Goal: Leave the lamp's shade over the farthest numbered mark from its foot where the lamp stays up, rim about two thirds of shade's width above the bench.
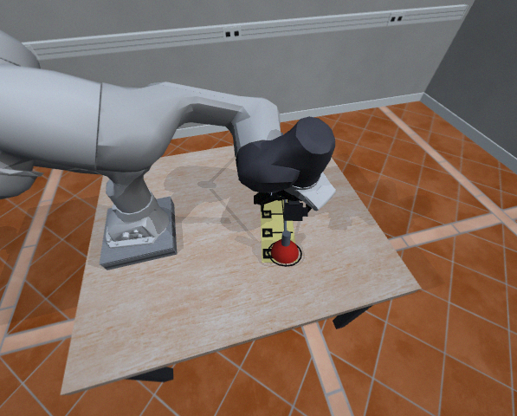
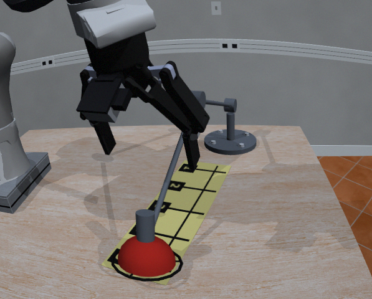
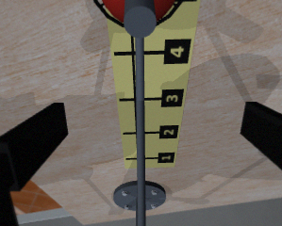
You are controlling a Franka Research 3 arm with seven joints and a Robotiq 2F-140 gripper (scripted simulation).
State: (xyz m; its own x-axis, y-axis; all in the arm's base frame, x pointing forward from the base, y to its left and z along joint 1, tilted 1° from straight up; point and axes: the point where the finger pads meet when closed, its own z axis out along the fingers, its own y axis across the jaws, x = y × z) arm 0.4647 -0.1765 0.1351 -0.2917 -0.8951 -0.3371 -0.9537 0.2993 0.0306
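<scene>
The lamp's red dome shade [image 2: 146,257] rests on the bench at the far end of the yellow numbered strip [image 2: 176,212], inside a black ring beyond mark 4. It also shows in the top view [image 1: 285,252] and at the top of the wrist view [image 3: 140,8]. A thin grey arm [image 2: 169,175] runs from the shade's stub up to the elbow and on to the round grey foot [image 2: 230,141]. My gripper [image 2: 149,154] is open and empty. It straddles the slanting arm over marks 1 to 3; the right finger's tip is close to mark 1 [image 2: 186,167]. The marks show in the wrist view [image 3: 171,99].
My grey base stands on the bench's left side. The bench edge and tiled floor [image 2: 356,193] lie to the right of the strip.
</scene>
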